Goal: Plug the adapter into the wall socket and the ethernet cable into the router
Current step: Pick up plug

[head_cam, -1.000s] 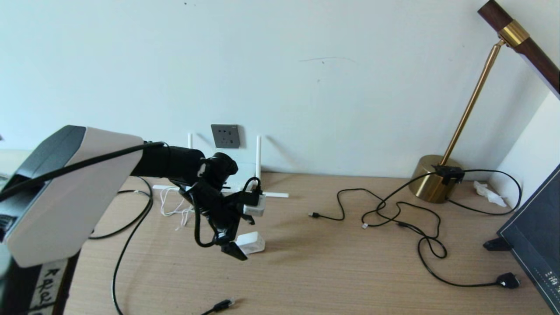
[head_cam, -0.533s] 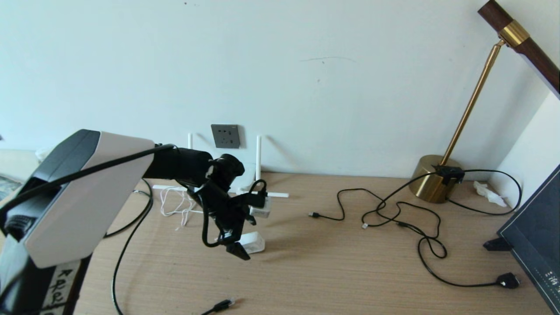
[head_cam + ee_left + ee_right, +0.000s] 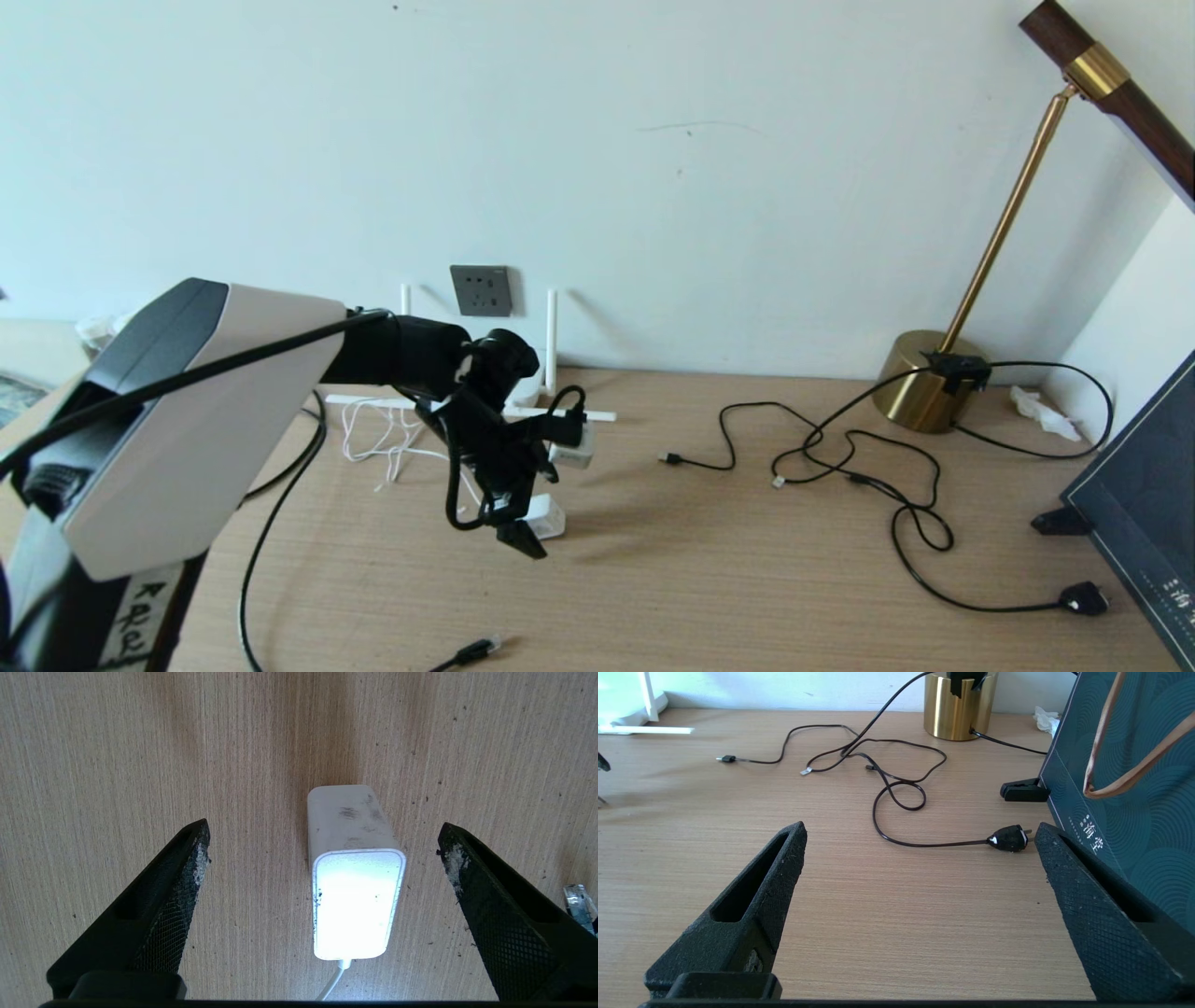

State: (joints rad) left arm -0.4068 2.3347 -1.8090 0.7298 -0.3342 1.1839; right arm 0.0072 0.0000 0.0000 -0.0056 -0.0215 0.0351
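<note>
Wooden desk [image 3: 140, 742], adapter [image 3: 355, 877] between open left hand [image 3: 322, 858] fingers, untouched

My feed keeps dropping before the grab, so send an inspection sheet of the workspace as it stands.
Surface: wooden desk, bare around the adapter.
Job's things: adapter lying on the desk, cord attached; socket on the wall, nothing plugged in; router below it, largely hidden by the left arm; ethernet plug lying loose at the near edge.
Clutter: brass lamp, dark bag, crumpled tissue.
Grippers: left pincer open, above the adapter, one finger on each side, not touching; right pincer open, low over bare desk.
Cables: thin black cables tangled beside the lamp; white cord coiled by the router.
Surroundings: plain white wall.
</note>
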